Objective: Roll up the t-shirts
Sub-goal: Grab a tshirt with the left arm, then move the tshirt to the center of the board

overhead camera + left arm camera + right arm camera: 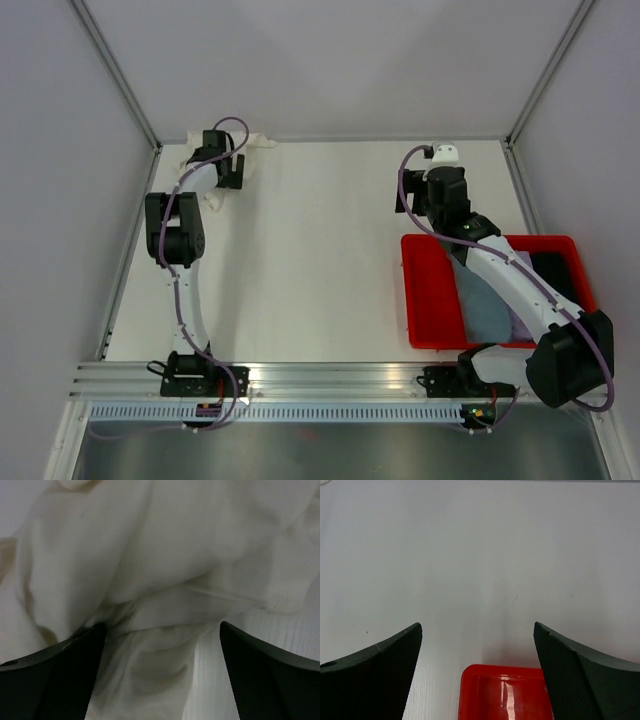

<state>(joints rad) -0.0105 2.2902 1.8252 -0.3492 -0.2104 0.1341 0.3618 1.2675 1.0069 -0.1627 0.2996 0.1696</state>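
One shirt isn't rolled yet: the cream t-shirt (pixel 165 555) lies crumpled at the far left corner of the desk (pixel 320 250), with the left gripper (pixel 162 624) right over it, jaws wide apart and empty. The right gripper (pixel 477 624), also wide apart and empty, hangs just past the far edge of the one red bin (pixel 432 300) on the right. I count one shirt left to roll: the cream one, with a grey-blue shirt (pixel 485 305), a lilac shirt (pixel 522 326) and what looks like a black shirt (pixel 550 268) already rolled in the bin.
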